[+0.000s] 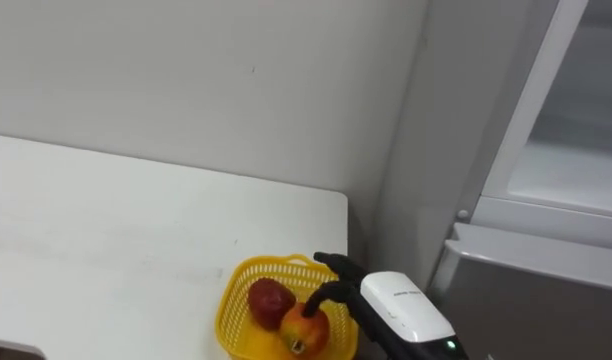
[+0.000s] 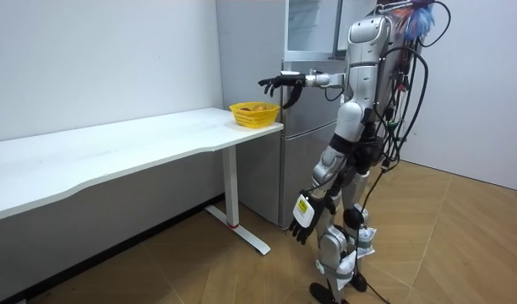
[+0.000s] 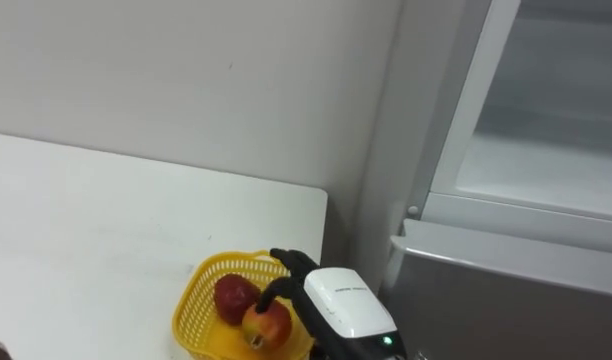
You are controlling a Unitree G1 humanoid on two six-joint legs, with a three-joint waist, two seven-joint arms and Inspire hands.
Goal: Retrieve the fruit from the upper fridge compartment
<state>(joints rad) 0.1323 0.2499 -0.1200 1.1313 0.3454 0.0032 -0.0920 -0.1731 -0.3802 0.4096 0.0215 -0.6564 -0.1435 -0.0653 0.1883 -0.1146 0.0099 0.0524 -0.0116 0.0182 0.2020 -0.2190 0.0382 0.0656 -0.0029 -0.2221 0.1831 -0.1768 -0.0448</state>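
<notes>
A yellow basket (image 1: 233,300) (image 3: 190,308) stands at the table's right corner, beside the fridge. It holds a dark red apple (image 1: 270,300) (image 3: 232,296) and a red-orange fruit (image 1: 304,330) (image 3: 267,325). My right hand (image 1: 404,310) (image 3: 348,306) reaches in from the lower right and hovers just above the basket, its dark fingers spread and loosely bent over the red-orange fruit with nothing in them. In the room view that hand (image 2: 280,82) is a little above the basket (image 2: 254,112). My left hand (image 2: 302,221) hangs relaxed at my side.
The white table (image 1: 116,230) runs along the wall to the left. The fridge (image 1: 571,170) stands at the right, its upper compartment open with pale bare shelves showing and the grey lower door (image 1: 546,300) closed. I stand facing the table end and fridge.
</notes>
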